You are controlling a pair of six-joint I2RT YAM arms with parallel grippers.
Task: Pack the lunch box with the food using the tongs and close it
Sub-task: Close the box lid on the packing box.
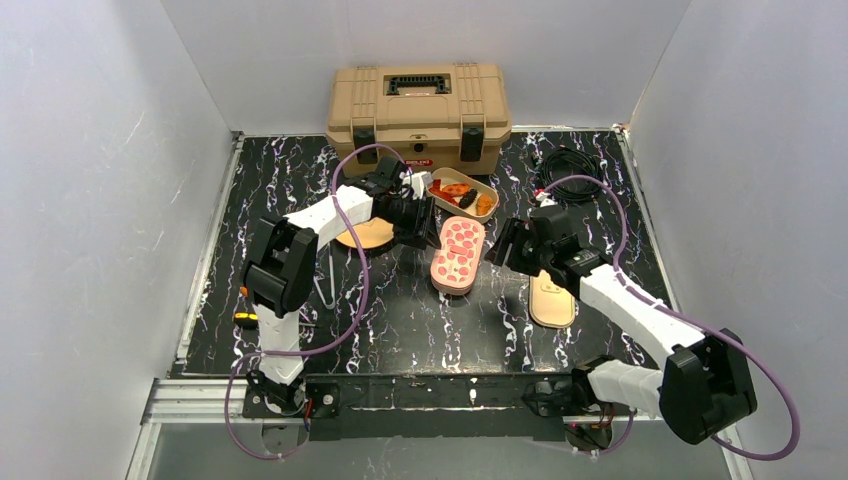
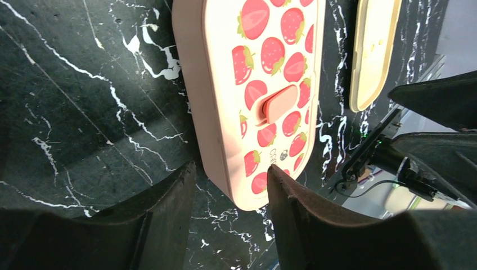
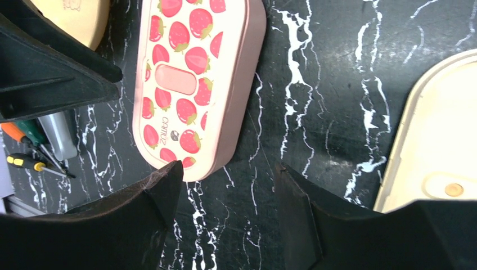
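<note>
Black marbled worktop (image 1: pixel 400 320): released, empty left pincer (image 2: pixel 230 169) and right pincer (image 3: pixel 228 166) crowd pink strawberry-printed oval lid (image 1: pixel 457 252); contact could skid it.

1. The table (image 1: pixel 400 300) top is black with white marble-like veins, smooth, with a faint sheen.
2. The lunch box lid (image 2: pixel 264 84) is smooth pink plastic printed with red strawberries, with a soft satin shine.
3. The cream lid (image 3: pixel 439 140) is smooth, plain plastic.
4. The fingers (image 2: pixel 163 219) of the left gripper (image 2: pixel 230 171) are matt black, with slightly rough edges.
5. The toolbox (image 1: pixel 418 115) is matt tan hard plastic.
</note>
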